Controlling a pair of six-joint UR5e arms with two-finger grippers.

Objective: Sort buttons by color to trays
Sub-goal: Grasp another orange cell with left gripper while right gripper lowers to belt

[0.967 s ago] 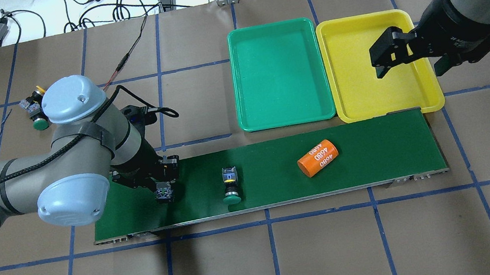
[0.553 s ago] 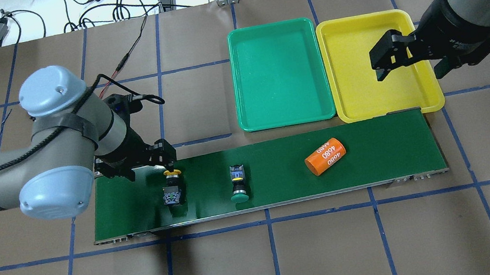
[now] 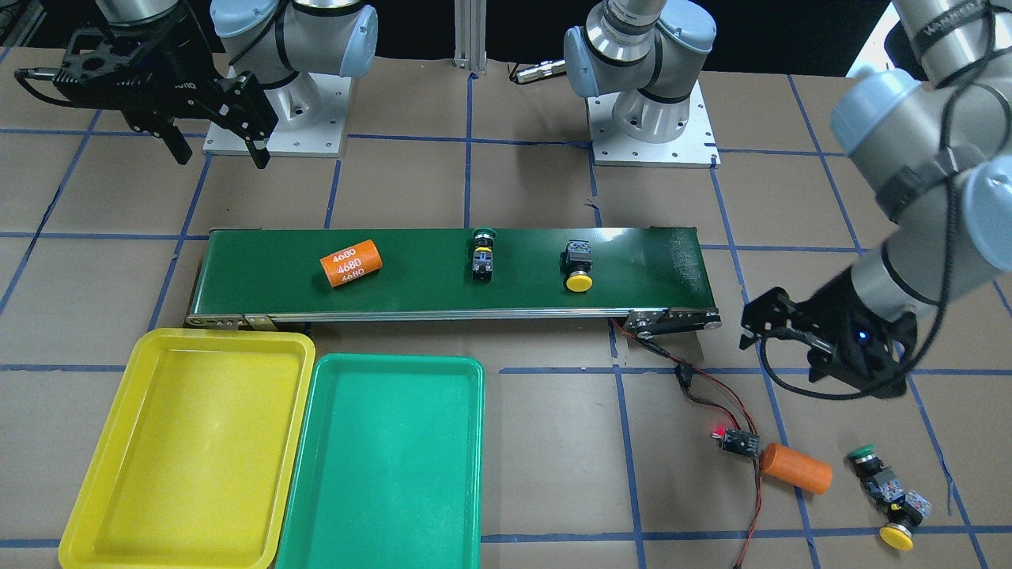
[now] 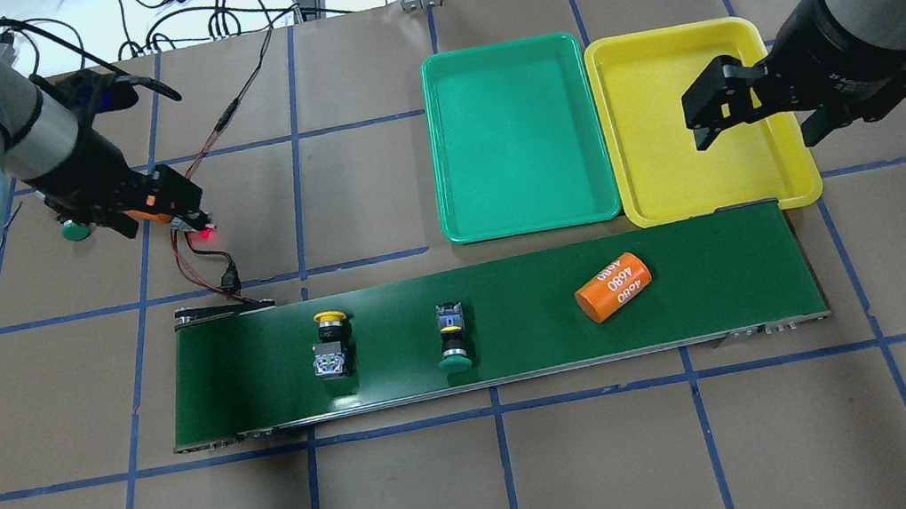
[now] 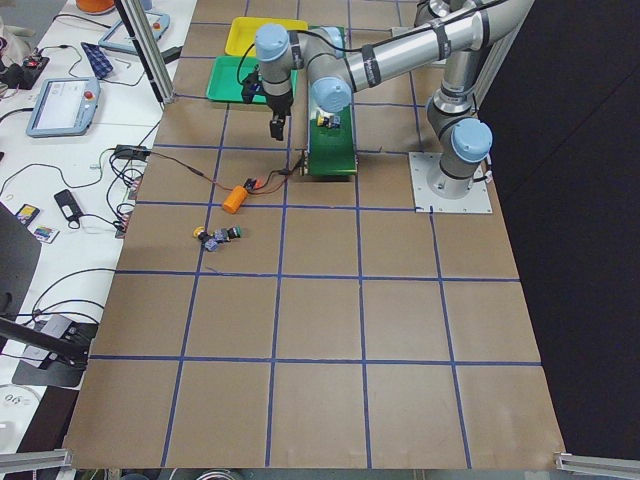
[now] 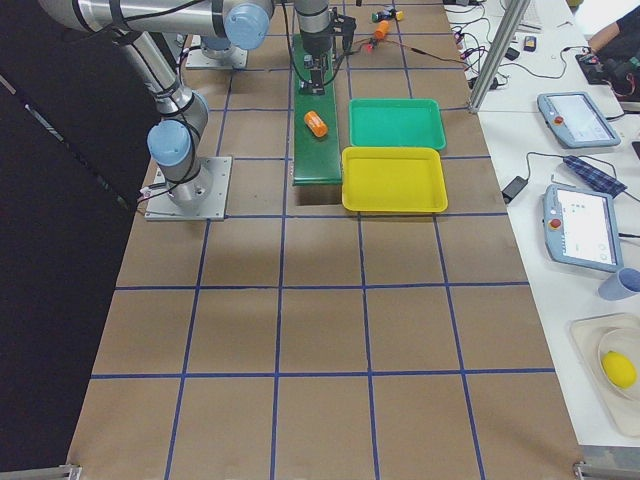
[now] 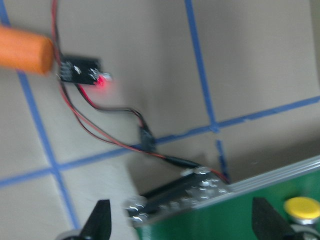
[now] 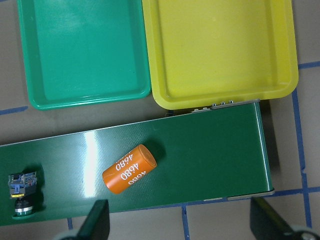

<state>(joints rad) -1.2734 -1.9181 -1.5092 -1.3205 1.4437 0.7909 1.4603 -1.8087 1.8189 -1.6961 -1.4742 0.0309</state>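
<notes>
Presently: both grippers open, all four buttons outside the trays

Left gripper point(image 7: 182, 225): my fingers stand wide apart with nothing between them. It hangs above the table just past the end of the conveyor belt point(image 4: 691, 282). Below it lie red-and-black wires point(image 7: 146, 139) and a small circuit board point(image 3: 735, 441) showing a red light.

Right gripper point(image 8: 182, 225): fingers spread wide too, holding nothing. It hangs above the belt's other end, beside the yellow tray point(image 4: 649, 126).

On the belt:
- Yellow button point(image 4: 331, 344) lies on its side, cap toward the trays' side of the belt.
- Green button point(image 4: 452, 340) lies on its side near the middle, cap toward the opposite edge, well apart from the yellow one.
- Orange cylinder point(image 4: 613, 287), marked 4680, lies tilted further along toward the yellow tray.

Off the belt, on the table beyond my left gripper:
- Green-capped button point(image 3: 866, 458) and yellow-capped button point(image 3: 901, 531) lie with their bodies close together; I cannot tell if they touch.
- Second orange cylinder point(image 3: 794, 468) lies next to the board.

Green tray point(image 4: 516, 137) and yellow tray sit side by side, long edges nearly touching, just beyond the belt.
</notes>
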